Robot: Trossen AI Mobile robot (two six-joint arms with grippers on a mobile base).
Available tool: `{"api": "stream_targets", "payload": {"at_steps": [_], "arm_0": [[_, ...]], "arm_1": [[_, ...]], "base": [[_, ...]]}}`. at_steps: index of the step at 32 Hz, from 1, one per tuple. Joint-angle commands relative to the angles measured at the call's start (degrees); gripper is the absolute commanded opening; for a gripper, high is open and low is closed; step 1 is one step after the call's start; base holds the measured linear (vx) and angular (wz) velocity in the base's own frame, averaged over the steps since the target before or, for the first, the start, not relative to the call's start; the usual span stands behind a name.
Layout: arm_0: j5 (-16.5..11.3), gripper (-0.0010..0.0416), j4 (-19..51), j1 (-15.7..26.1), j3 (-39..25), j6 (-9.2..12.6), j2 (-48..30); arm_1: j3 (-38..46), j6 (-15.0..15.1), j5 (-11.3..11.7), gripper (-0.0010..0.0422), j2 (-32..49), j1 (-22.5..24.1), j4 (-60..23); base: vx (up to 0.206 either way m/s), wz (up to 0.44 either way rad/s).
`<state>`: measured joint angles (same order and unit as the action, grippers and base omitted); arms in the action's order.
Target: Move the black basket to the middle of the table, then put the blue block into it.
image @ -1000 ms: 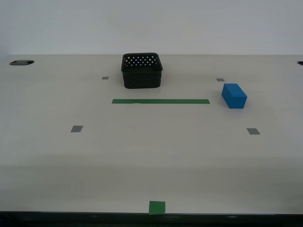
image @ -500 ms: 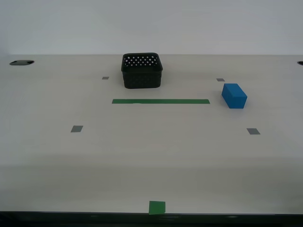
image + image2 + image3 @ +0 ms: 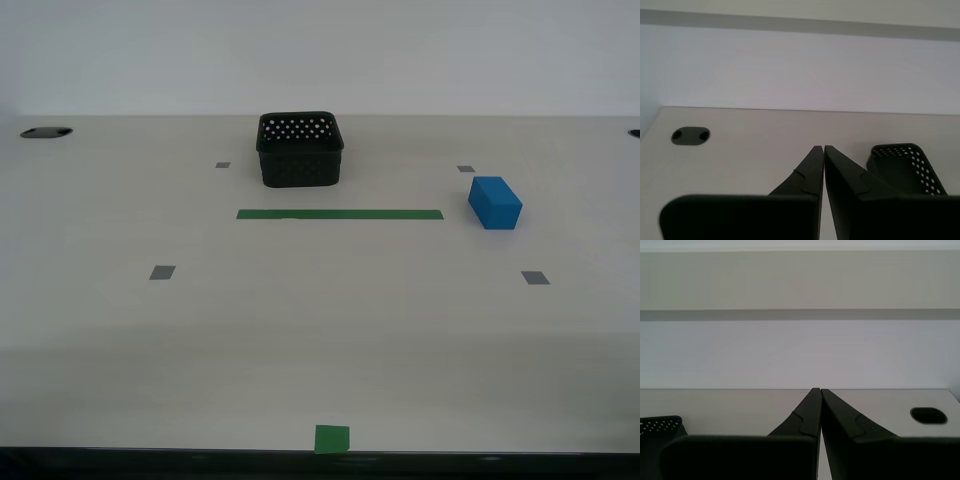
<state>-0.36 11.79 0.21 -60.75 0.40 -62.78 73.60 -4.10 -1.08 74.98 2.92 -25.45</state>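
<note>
The black basket (image 3: 300, 149) stands on the table (image 3: 320, 340) toward the far edge, behind the green tape strip (image 3: 340, 214). It also shows in the second wrist view (image 3: 905, 167) and at the edge of the first wrist view (image 3: 657, 432). The blue block (image 3: 495, 202) lies at the exterior view's right, apart from the basket. My first gripper (image 3: 818, 390) is shut and empty, held above the table. My second gripper (image 3: 821, 147) is shut and empty too. Neither arm shows in the exterior view.
A green square (image 3: 332, 439) marks the near edge. Small grey squares (image 3: 162, 272) (image 3: 535, 278) lie around the strip. A dark cable hole (image 3: 45, 132) sits at the far corner on the exterior view's left; another shows in the first wrist view (image 3: 928, 415).
</note>
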Motion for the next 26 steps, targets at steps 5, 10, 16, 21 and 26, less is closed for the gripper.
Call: {"api": "stream_targets", "payload": {"at_steps": [5,10,16,21,26], "arm_0": [[0.02,0.0000,9.20,0.13,-2.19,0.24,-4.28],[0.02,0.0000,10.29,0.17,-0.79,0.20,-6.64],[0.00,0.0000,9.92,0.22,1.29,0.24,-7.23],[0.00,0.0000,9.68,0.24,1.55,0.24,-7.23],[0.00,0.0000,9.70,0.26,1.57,0.24,-7.23]], "arm_1": [[16.63,0.31,-1.29,0.0000,18.08,3.80,-12.66],[23.39,0.24,-4.48,0.0000,29.05,5.14,-13.57],[31.87,0.07,-5.51,0.0000,42.45,8.31,-17.35],[39.60,0.92,-5.49,0.0000,52.85,12.04,-20.48],[47.15,0.81,-5.46,0.0007,60.78,15.63,-22.34]], "base": [[0.000,0.000],[0.000,0.000],[0.000,0.000],[0.000,0.000],[0.000,0.000]]}}
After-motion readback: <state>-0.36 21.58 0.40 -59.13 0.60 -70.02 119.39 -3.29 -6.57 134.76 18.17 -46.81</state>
